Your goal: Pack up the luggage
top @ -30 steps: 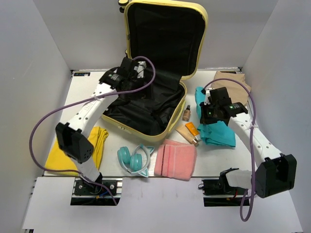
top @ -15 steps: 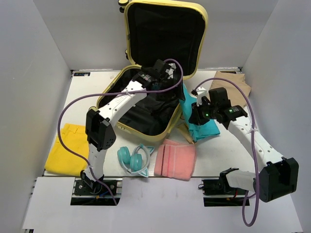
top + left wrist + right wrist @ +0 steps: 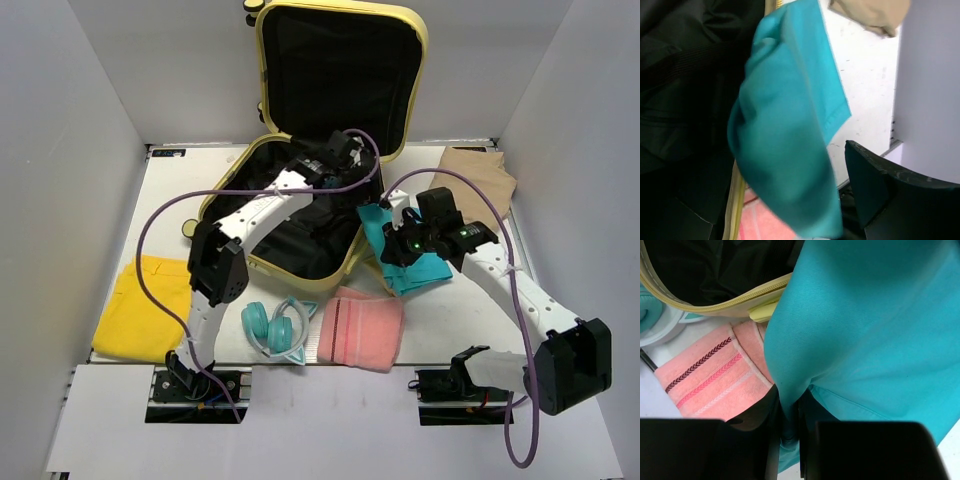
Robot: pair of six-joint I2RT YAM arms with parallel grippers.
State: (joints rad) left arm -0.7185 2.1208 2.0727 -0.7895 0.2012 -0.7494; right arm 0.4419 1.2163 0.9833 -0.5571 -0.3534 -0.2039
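Yellow cloth (image 3: 145,305): lower left, flat on the table.
Headphones (image 3: 275,328): lower centre, just beside pink towel (image 3: 362,330).
Luggage (image 3: 340,70): top centre, open, lid upright.
Left gripper (image 3: 350,152): over luggage's right side, jaws spread; seemingly empty, view blurred.
Right gripper (image 3: 790,437): right of centre, pinching teal cloth (image 3: 428,270) at luggage's right rim.

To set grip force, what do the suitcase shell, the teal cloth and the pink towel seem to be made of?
The luggage shell looks like hard moulded plastic: pale yellow, smooth rim. The teal cloth seems thin woven fabric, matte: fine diagonal weave, soft folds. The pink towel is probably terry cotton: fuzzy surface, woven stripes.
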